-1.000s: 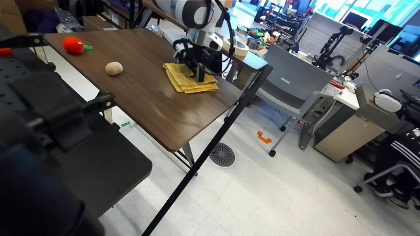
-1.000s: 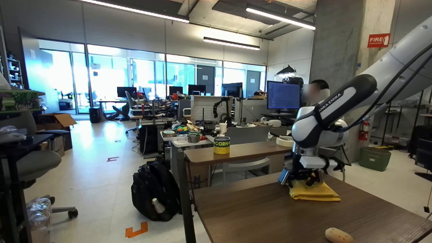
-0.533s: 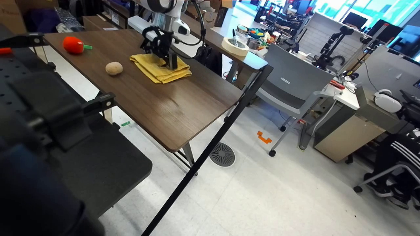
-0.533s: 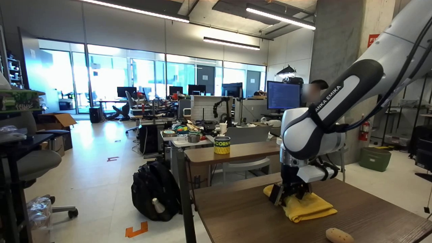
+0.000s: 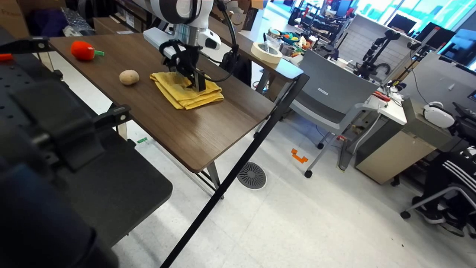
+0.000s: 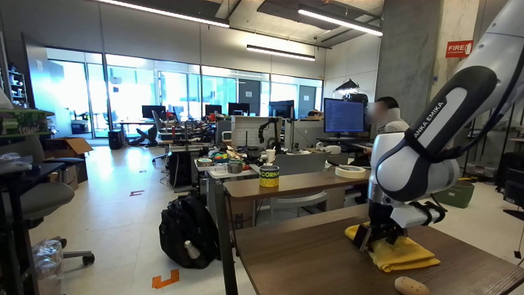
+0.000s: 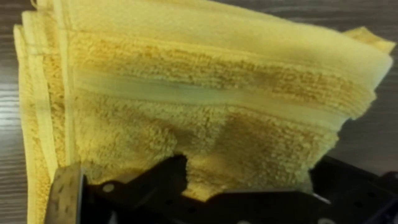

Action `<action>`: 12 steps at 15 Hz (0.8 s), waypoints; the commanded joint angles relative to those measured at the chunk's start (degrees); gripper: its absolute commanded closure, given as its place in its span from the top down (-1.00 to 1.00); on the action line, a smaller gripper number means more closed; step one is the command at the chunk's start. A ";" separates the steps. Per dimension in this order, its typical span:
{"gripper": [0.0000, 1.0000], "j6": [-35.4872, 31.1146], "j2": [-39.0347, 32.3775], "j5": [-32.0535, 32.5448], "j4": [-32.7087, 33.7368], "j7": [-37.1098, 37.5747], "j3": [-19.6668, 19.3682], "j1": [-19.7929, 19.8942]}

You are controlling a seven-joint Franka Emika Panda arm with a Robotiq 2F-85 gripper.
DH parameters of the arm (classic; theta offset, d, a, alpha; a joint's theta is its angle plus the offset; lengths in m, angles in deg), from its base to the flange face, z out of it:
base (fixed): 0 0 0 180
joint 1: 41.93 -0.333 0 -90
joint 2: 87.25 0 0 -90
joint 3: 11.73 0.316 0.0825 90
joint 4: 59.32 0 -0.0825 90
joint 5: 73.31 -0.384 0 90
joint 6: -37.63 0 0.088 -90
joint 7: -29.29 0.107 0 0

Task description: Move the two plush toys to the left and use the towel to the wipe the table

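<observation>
The yellow towel [image 5: 187, 100] lies folded on the brown table [image 5: 208, 130], in both exterior views. My gripper [image 7: 248, 169] presses down onto it, its jaws spread wide, with towel cloth bulging a little between the fingers [image 7: 174, 177]. In an exterior view the gripper [image 6: 380, 241] stands upright on the towel [image 6: 403, 254]. The beige plush toy [image 5: 129, 77] rests to the towel's left, apart from it; this toy [image 6: 410, 286] is partly cut off at the bottom of an exterior view. Farther left, near the table's edge, sits the red-orange plush toy [image 5: 82, 51] with a green tag.
A raised shelf [image 6: 303, 184] along the table's side bears a corn can [image 6: 269, 176] and a tape roll [image 5: 266, 53]. A black post [image 5: 238, 167] stands at the table's corner. A dark bench [image 5: 122, 193] with clamps runs alongside.
The gripper and towel slid together toward the beige toy's side of the table, then came slightly back toward the near end. Both toys stayed put, and the jaws kept their width.
</observation>
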 commanded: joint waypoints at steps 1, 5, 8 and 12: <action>1.00 -1.52 4.05 -2.12 -6.01 4.63 -2.53 -0.17; 1.00 -5.66 8.43 -4.29 -11.42 4.49 -1.17 1.20; 1.00 -10.03 12.95 -6.34 -16.49 2.75 0.64 3.32; 1.00 -9.65 14.81 -8.79 -17.18 2.83 1.92 6.30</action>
